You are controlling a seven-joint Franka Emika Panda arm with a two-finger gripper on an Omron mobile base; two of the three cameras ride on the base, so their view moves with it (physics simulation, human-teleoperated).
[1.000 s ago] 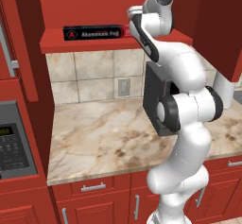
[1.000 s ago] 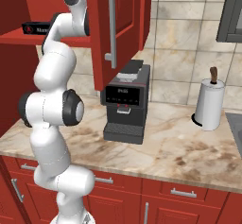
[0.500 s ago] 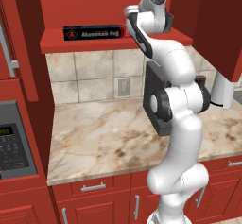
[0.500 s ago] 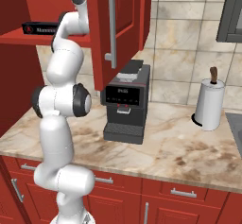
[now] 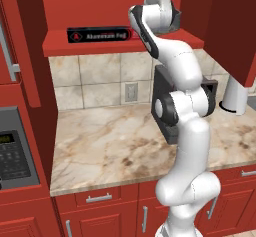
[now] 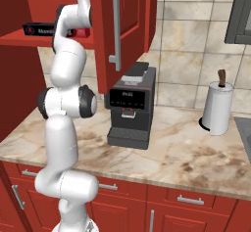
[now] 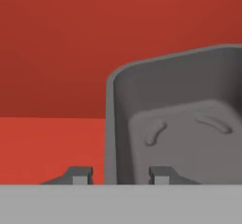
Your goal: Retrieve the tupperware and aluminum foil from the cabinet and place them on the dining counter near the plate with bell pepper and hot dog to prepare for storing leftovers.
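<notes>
Step in hand, by my read: grab the tub (image 7: 179,124) off the cabinet (image 5: 125,42) shelf. Hand view has the gripper (image 7: 120,175) straddling the tub's left wall, one tip outside it, the other inside the bowl. Fingers are apart w/ the wall between them; can't tell if they've pinched it yet, no clear contact.

Where things are: tub sits on the red shelf, right part, up against the hand. Foil (image 5: 100,34) lies along the shelf's front edge, to the left in the left base view, beside the wrist. Door (image 6: 128,30) hangs open at right, by the arm.

To do it well:
- Finish the squeeze on the wall below the lip, so the rim can't slip out.
- Lift a touch before pulling out; don't drag it on the shelf.
- One-wall grip means the tub will prob tilt, so go slow.
- Pull straight out toward the near side, keep the wrist off the foil and the elbow off the door.
</notes>
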